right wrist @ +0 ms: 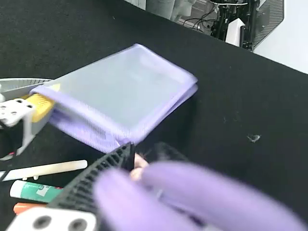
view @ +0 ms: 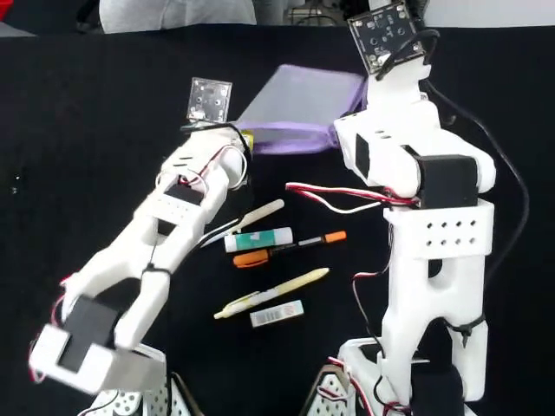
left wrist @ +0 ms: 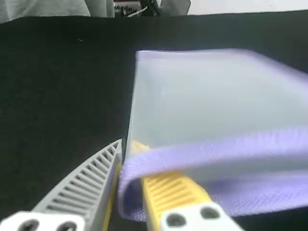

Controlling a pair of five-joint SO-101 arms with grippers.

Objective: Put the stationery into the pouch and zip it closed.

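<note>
The pouch [view: 299,104] is held up off the worktop [view: 87,130] at 12 o'clock of the stationery, its mouth turned toward 6 o'clock. The left pincer [left wrist: 127,144] pinches the mouth's rim at the pouch's 8 o'clock corner, with its yellow finger [left wrist: 168,192] under the lip and the grey one [left wrist: 91,183] outside. The right pincer [right wrist: 137,166] sits by the pouch's 4 o'clock corner; it is slightly spread.

Nothing is in yet. The white pen [view: 258,213], glue stick [view: 258,239], marker [view: 290,248], yellow pen [view: 276,290] and eraser [view: 277,314] lie loose and close together at 6 o'clock of the pouch.

We judge the step in hand to be opening the mouth. To do it well, we want the left grip on one layer of the rim alone. A small lift should then part the lip from the layer beneath; a pull would drag the pouch along. The right pincer should take the far end of that lip or pin the lower layer. The fabric looks limp and will likely sag shut if released, so one pincer ought to hold it while the other feeds the long pieces in lengthwise.
</note>
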